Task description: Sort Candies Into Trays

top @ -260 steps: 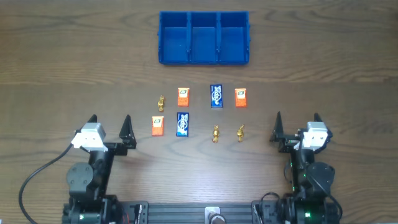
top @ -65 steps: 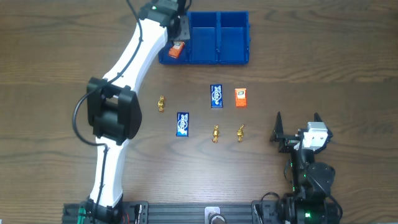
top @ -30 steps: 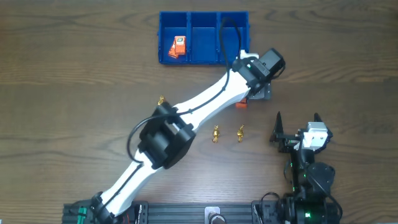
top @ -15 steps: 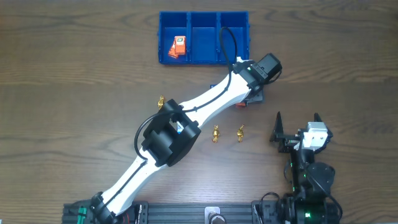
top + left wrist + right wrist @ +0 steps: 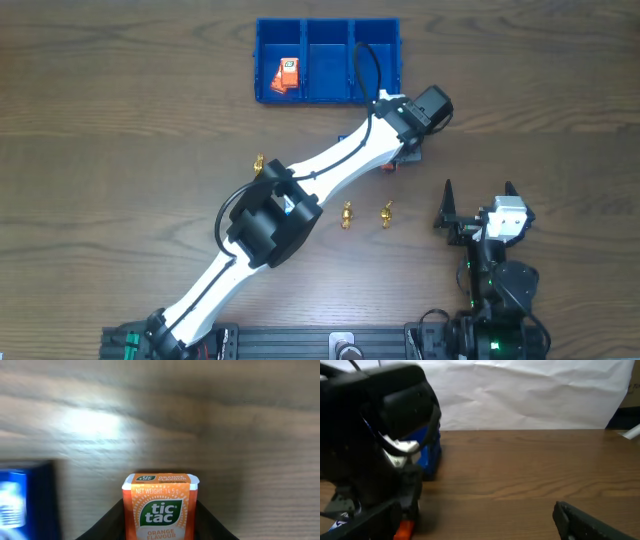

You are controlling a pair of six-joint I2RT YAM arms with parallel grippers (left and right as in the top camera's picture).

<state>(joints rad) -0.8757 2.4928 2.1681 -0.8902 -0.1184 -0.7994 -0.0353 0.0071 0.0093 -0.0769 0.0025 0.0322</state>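
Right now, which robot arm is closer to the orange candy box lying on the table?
Left. The left gripper is down right over the orange candy box. The right gripper sits apart from it, back near its own base.

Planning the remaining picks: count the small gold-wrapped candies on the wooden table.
3. The left gold-wrapped candy lies just beside the left arm; the middle gold-wrapped candy and the right gold-wrapped candy lie side by side nearer the right gripper. The arm may hide others.
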